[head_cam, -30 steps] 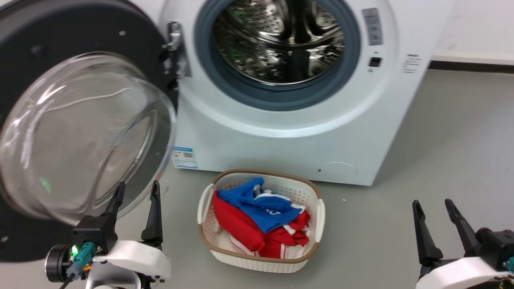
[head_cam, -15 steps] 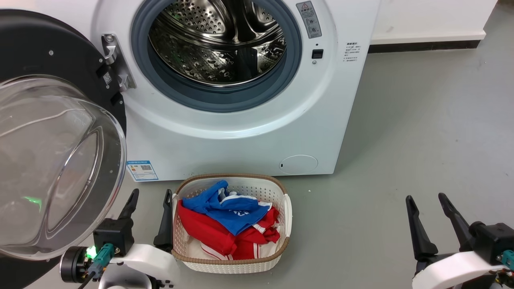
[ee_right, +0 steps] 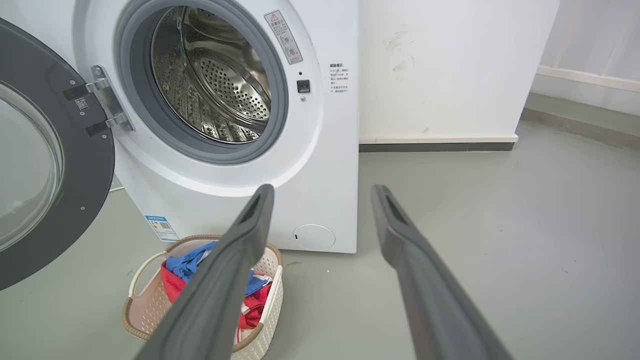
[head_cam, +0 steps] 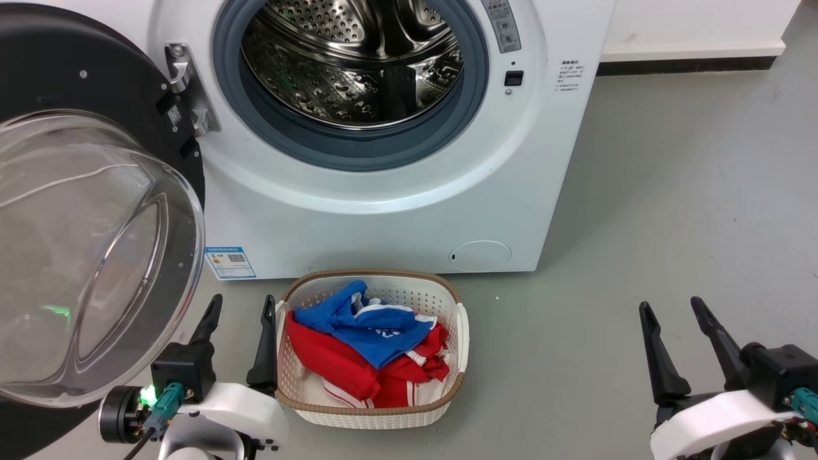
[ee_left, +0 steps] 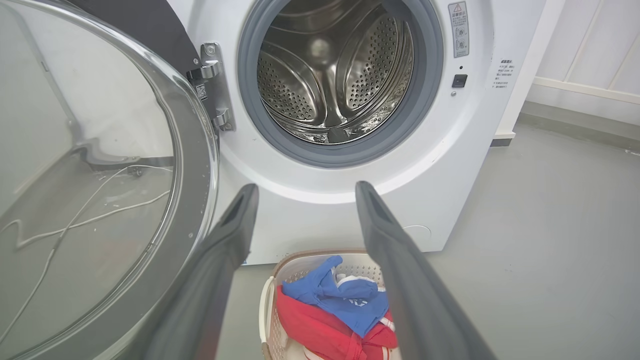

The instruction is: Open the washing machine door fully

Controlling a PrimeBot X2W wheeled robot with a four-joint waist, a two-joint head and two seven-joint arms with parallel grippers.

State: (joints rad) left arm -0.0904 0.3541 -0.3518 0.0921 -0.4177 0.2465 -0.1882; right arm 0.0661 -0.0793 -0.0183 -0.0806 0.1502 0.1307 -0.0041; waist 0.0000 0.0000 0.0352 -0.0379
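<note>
**While hinged at left, swung wide**

Shows the door (head_cam: 83,70) turned out to the left of the washer (head_cam: 383,230), glass bowl (head_cam: 77,255) facing near, hung on a hinge (head_cam: 185,83). Leaves the drum (head_cam: 351,57) bare inside its gasket (head_cam: 358,150). Puts a basket (head_cam: 370,415) of red and blue clothes (head_cam: 332,364) on the floor (head_cam: 639,191) just near of the washer. Has the left gripper (head_cam: 243,300) spread and empty between bowl and basket; has the right gripper (head_cam: 670,303) spread likewise, well apart at near right.
</note>
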